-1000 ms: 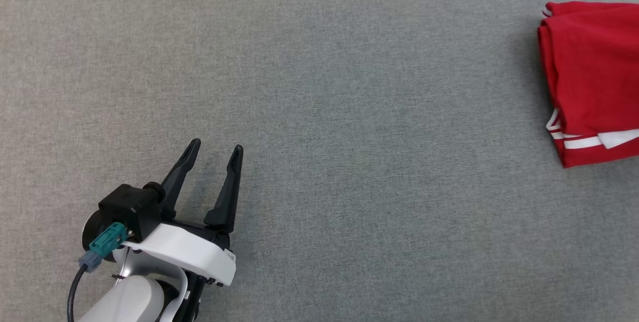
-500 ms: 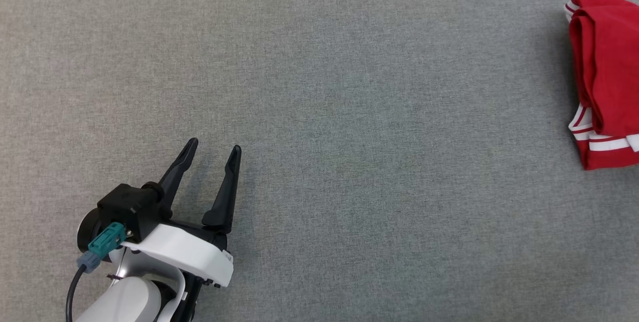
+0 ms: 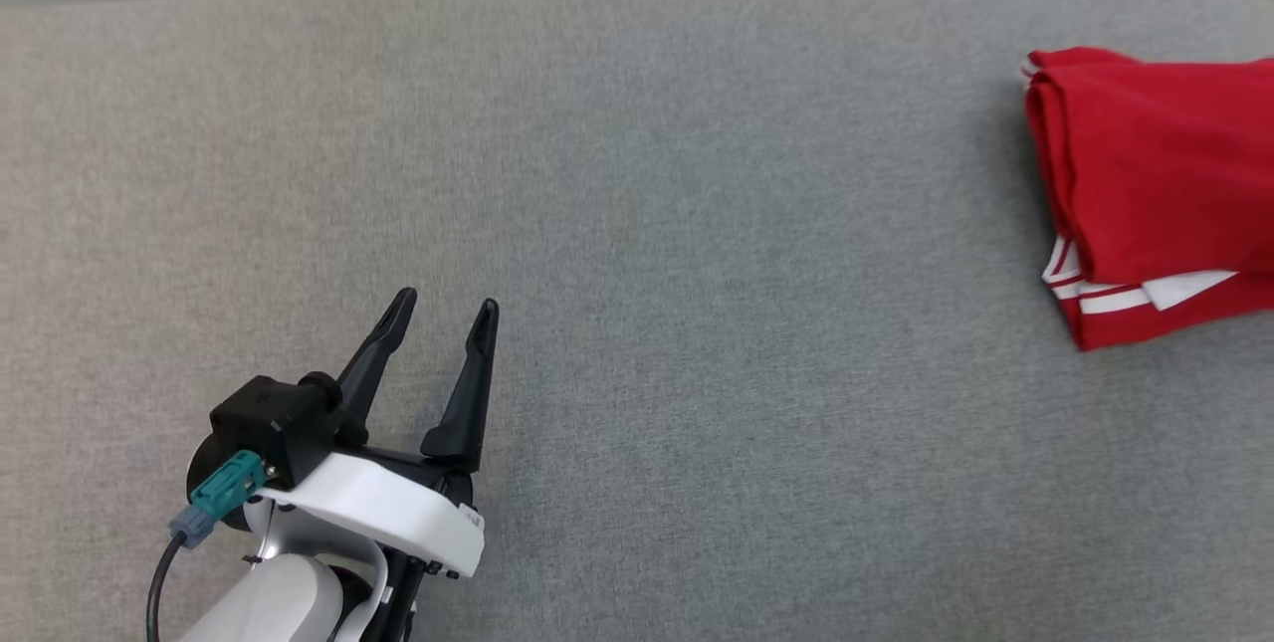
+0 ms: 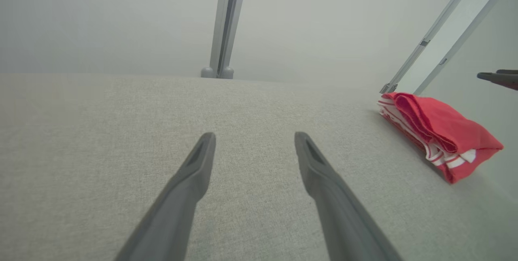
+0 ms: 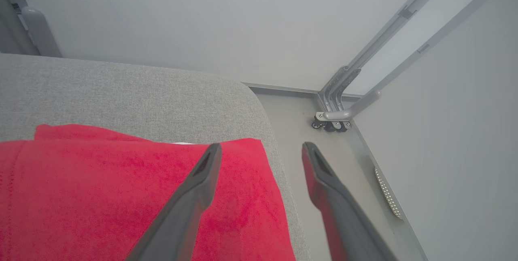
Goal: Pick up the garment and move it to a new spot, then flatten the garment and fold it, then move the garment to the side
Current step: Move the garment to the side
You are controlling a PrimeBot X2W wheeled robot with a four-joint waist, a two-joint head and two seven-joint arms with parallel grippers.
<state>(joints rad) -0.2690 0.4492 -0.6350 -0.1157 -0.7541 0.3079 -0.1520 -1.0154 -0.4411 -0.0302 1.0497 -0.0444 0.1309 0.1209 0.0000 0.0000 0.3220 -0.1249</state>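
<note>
Left gripper hovers wide open and empty over the front-left of the grey padded top. Well across, the folded red garment lies by the right edge, near the far corner. Right gripper hangs spread above it, gripping nothing, and is plainly the nearer arm.

Both arms free, both grippers open.
The left gripper sits low at the robot's left on its pale forearm, fingers spread and pointing forward, angled slightly right. The right gripper also has its fingers parted. A dark tip at the edge of the left wrist view is probably one of them.
</note>
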